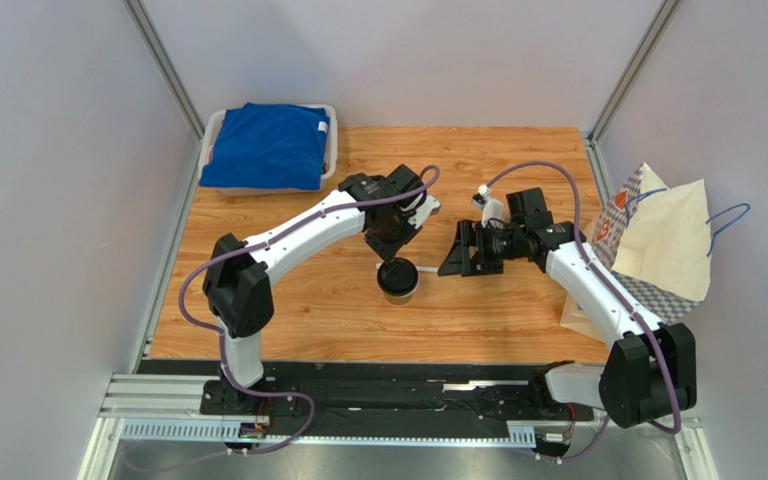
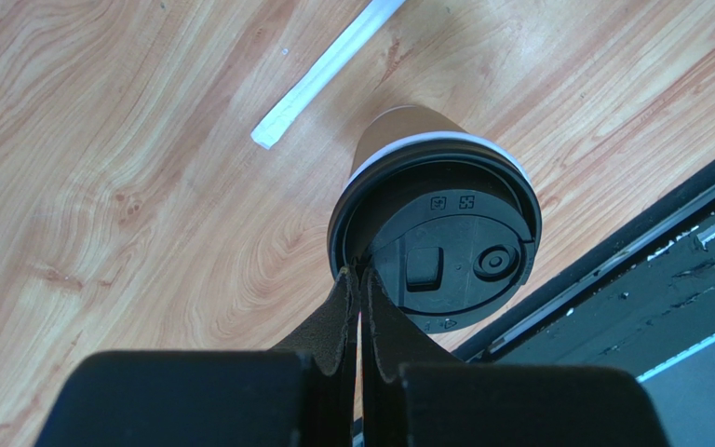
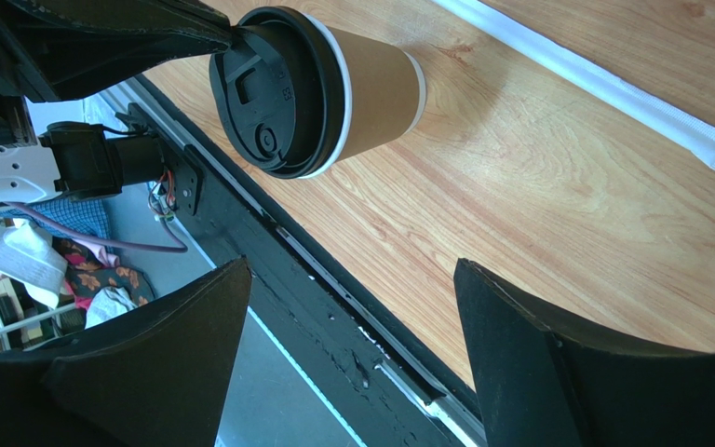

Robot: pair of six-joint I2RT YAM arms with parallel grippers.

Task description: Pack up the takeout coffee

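The takeout coffee (image 1: 398, 280) is a tan paper cup with a black lid, standing upright on the wooden table near its middle front. My left gripper (image 1: 395, 252) hangs over it from behind. In the left wrist view the gripper (image 2: 361, 275) is shut, its tips pinching the raised rim of the lid (image 2: 445, 251). My right gripper (image 1: 455, 262) is open and empty just right of the cup, facing it. The right wrist view shows the cup (image 3: 370, 84) ahead of the wide-open gripper (image 3: 352, 354), not between the fingers.
A thin white wrapped straw (image 2: 324, 70) lies on the table beside the cup and also shows in the right wrist view (image 3: 603, 84). A white patterned bag (image 1: 658, 240) with blue handles stands at the right edge. A bin with blue cloth (image 1: 268, 145) sits at the back left.
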